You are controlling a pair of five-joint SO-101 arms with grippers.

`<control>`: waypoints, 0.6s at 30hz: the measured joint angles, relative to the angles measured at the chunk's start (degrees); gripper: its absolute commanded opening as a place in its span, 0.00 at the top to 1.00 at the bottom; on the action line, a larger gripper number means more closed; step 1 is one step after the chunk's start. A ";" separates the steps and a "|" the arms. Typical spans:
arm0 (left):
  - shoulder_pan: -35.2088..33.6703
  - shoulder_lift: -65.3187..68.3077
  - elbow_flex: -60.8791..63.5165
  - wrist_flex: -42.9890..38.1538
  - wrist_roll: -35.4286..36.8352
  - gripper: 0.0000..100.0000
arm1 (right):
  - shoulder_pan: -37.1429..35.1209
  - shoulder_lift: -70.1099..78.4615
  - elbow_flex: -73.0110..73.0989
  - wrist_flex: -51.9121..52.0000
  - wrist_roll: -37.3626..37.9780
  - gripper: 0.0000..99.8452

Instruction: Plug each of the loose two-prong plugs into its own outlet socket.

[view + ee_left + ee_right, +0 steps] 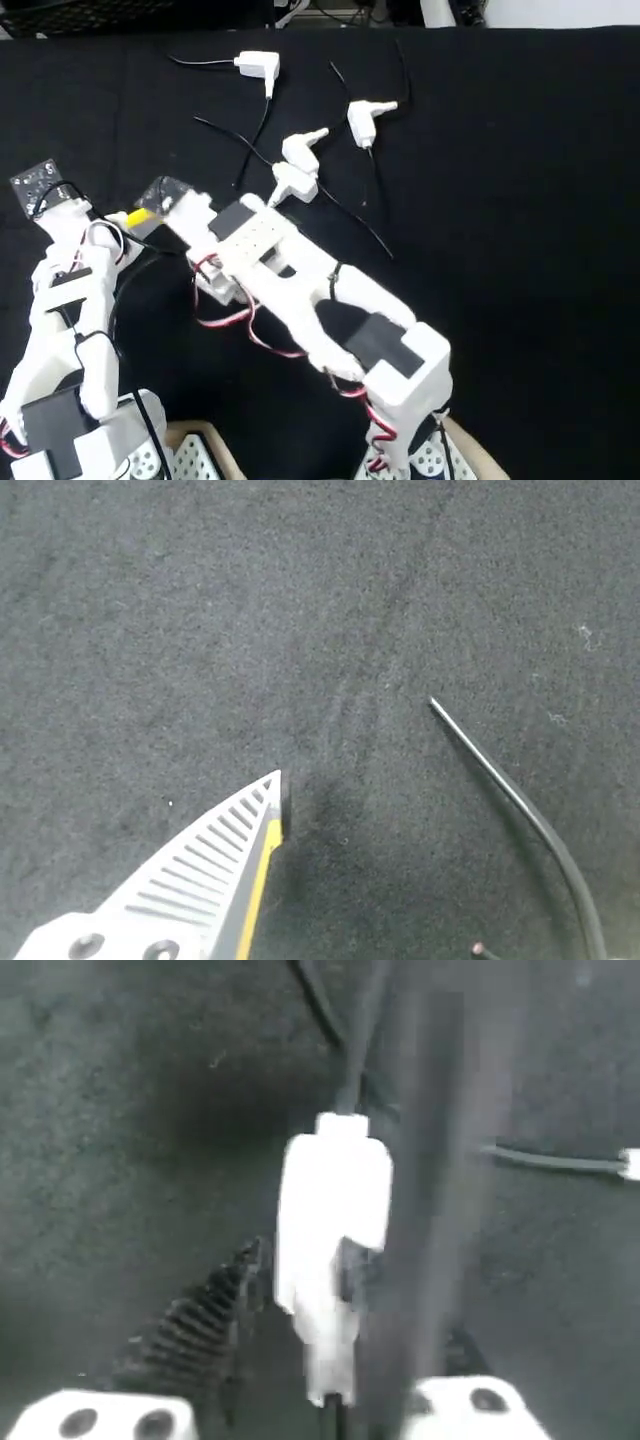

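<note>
Over the black table (520,250), pinched in the right gripper (288,188): a white plug (335,1220). Just beyond that gripper, a second plug (305,147); farther beyond, a third plug (365,118) and a fourth plug (258,65). Left of that gripper, the left gripper (275,802), fingers wide open.

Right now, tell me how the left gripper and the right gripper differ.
The left gripper has its fingers wide open and empty, while the right gripper has its fingers clamped on a white plug. The left gripper hangs over bare black cloth beside a loose black wire end. The right gripper sits by the other white plugs near the table's middle. Both are low over the cloth.
</note>
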 measured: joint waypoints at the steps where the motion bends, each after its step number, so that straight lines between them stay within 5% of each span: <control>1: 0.00 0.00 0.00 0.00 0.00 0.38 | 0.00 0.00 -1.49 0.70 0.00 0.79; 18: 0.00 0.00 0.00 0.00 0.00 0.38 | -0.35 0.00 -14.33 15.82 2.02 0.79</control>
